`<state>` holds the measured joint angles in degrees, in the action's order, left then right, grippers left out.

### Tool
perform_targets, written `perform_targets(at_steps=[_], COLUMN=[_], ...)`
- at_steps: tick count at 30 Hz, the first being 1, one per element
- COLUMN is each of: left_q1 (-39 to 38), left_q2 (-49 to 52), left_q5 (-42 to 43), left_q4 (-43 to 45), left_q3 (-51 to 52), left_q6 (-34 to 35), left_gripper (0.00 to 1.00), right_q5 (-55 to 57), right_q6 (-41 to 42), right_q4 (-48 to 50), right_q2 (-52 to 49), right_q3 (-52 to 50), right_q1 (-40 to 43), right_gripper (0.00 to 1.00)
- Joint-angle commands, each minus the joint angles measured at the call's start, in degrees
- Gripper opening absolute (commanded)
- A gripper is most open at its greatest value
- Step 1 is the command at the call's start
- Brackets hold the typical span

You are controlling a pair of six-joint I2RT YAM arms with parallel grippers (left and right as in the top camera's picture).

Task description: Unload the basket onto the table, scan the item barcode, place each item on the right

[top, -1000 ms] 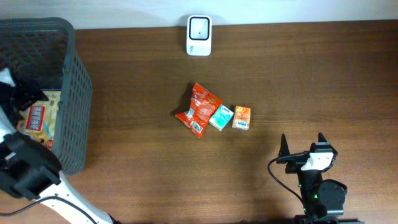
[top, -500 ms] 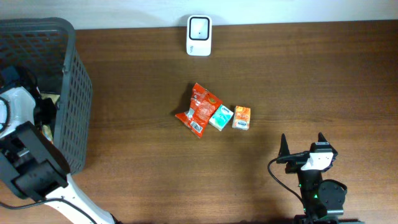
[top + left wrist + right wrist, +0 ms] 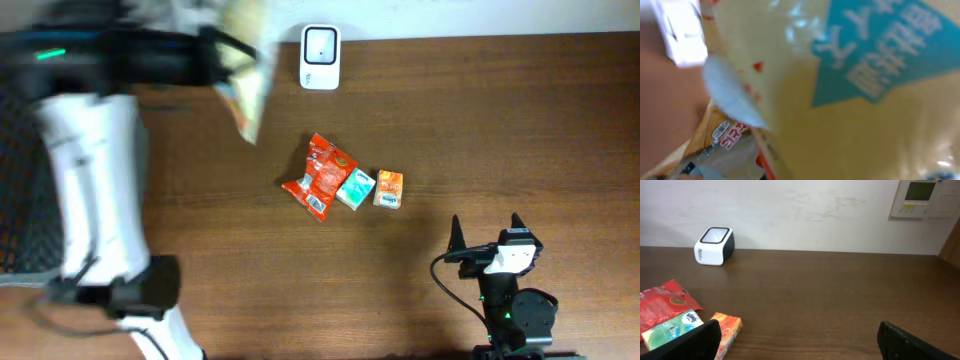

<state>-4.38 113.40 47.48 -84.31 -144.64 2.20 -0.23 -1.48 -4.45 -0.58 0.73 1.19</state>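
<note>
A yellow snack bag (image 3: pixel 245 75) with a teal label hangs blurred above the table's back left, just left of the white barcode scanner (image 3: pixel 320 57). My left gripper (image 3: pixel 218 48) is shut on its top edge. In the left wrist view the bag (image 3: pixel 840 100) fills nearly the whole frame and hides the fingers. No barcode can be made out on it. The scanner (image 3: pixel 714 245) stands against the back wall. My right gripper (image 3: pixel 487 240) rests open at the front right with nothing between its fingers.
A red packet (image 3: pixel 320 175), a teal box (image 3: pixel 355 188) and an orange box (image 3: pixel 388 189) lie together mid-table. The dark mesh basket (image 3: pixel 18 190) stands at the left edge, mostly hidden under my left arm (image 3: pixel 95 170).
My left gripper closed on the snack bag inside the basket, then lifted it out and swung it right toward the scanner. The right arm has not moved.
</note>
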Motion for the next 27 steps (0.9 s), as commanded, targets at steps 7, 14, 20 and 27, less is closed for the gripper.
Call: perform_targets(at_steps=[7, 14, 20, 27], left_q1=[-22.08, -8.52, 2.19, 2.82], left_q2=[16.96, 16.76, 17.0, 17.0], left_q5=[-41.48, -42.29, -32.63, -34.84], left_q4=[2.16, -11.45, -12.02, -10.12], left_q3=[14.25, -14.97, -13.62, -12.24], left_q6=[-0.26, 1.68, 4.68, 4.94], left_gripper=[0.59, 0.99, 0.99, 0.99], right_q5=[0.33, 0.33, -29.38, -31.04], right_q6=[0.24, 0.24, 14.69, 6.51], right_q4=[-0.24, -0.24, 9.4, -0.92], right_q2=[0.39, 0.39, 0.39, -20.35], right_q3=[-0.42, -0.42, -0.42, 28.17], right_q1=[0.33, 0.33, 0.33, 0.39], right_gripper=[0.99, 0.99, 0.99, 0.99])
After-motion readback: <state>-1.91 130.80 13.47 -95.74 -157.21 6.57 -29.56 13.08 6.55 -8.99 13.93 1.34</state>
